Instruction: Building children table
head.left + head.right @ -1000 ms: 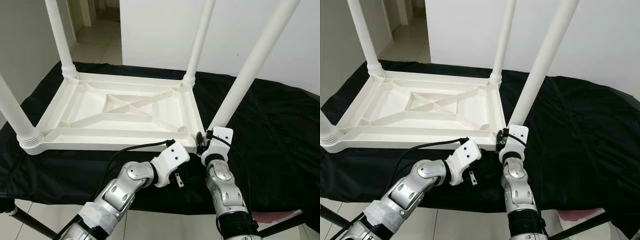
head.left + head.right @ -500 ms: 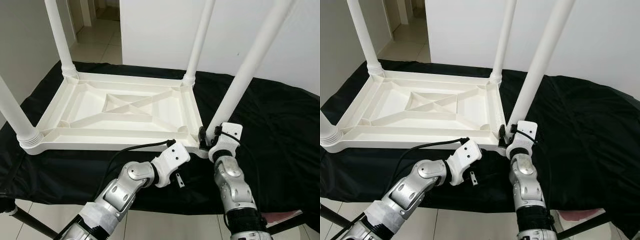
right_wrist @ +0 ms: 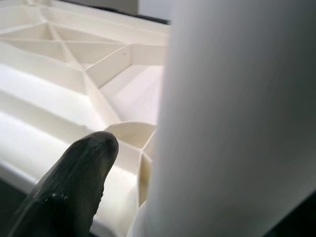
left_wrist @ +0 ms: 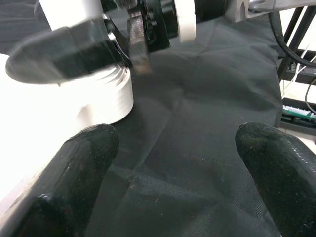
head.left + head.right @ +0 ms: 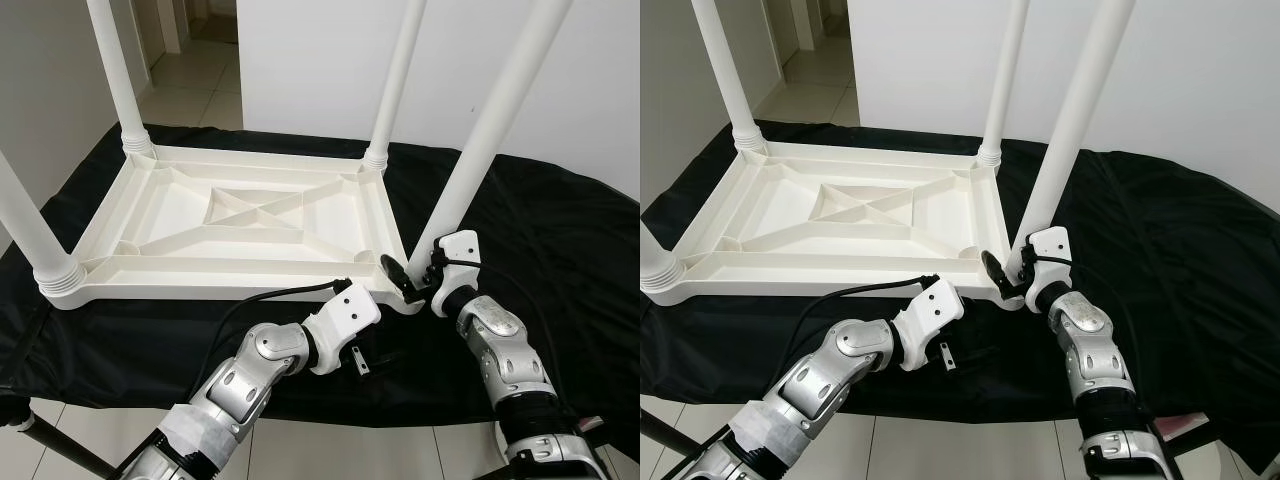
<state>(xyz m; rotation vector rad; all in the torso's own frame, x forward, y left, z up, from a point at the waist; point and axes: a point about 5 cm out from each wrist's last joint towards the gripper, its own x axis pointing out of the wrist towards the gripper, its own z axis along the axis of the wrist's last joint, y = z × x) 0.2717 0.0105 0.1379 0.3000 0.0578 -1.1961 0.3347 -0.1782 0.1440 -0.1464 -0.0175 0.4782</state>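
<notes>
1 white tabletop (image 5: 250,215) lies upside down on 1 black cloth (image 5: 560,250). 4 white legs stand in its corners: far left (image 5: 118,75), far right (image 5: 395,80), near left (image 5: 30,225), near right (image 5: 490,120). 2 silver arms reach in, 1 left tool (image 4: 173,168) and 1 right tool (image 5: 408,280).

The right arm (image 5: 505,355) has swung outward toward 4 o'clock: a second ago it rose almost straight up from the bottom edge, and now it slants in from the lower right. Its wrist has rolled with it, so the right gripper (image 5: 408,280) now reaches in sideways at the foot of the near right leg (image 5: 478,140), with one black finger (image 5: 393,268) lying over the corner of the upturned table (image 5: 250,215), where before the fingers were tucked close against that corner. The leg itself now leans slightly less toward 1 o'clock.
</notes>
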